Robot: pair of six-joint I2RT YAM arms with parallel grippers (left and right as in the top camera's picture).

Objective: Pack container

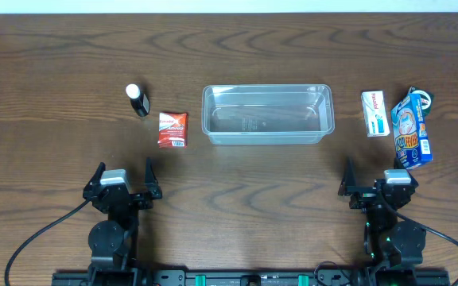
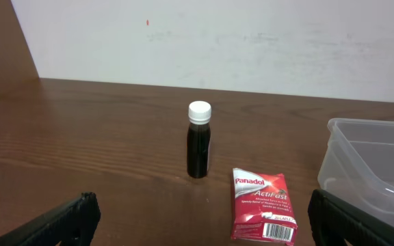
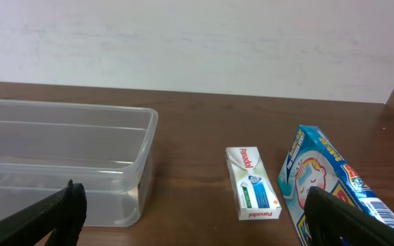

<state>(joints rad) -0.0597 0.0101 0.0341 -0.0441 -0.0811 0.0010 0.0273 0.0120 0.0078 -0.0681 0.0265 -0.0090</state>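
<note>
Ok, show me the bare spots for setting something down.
Bare: the strip behind the container, the wide strip in front of it, and the gap between it and the white box. Crowded: bottle and red packet on its left; white box beside blue packet on its right.

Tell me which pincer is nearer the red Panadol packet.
Left. The left pincer sits just short of the red Panadol packet, slightly to its left; the right pincer is far off past the container, near the white box.
</note>
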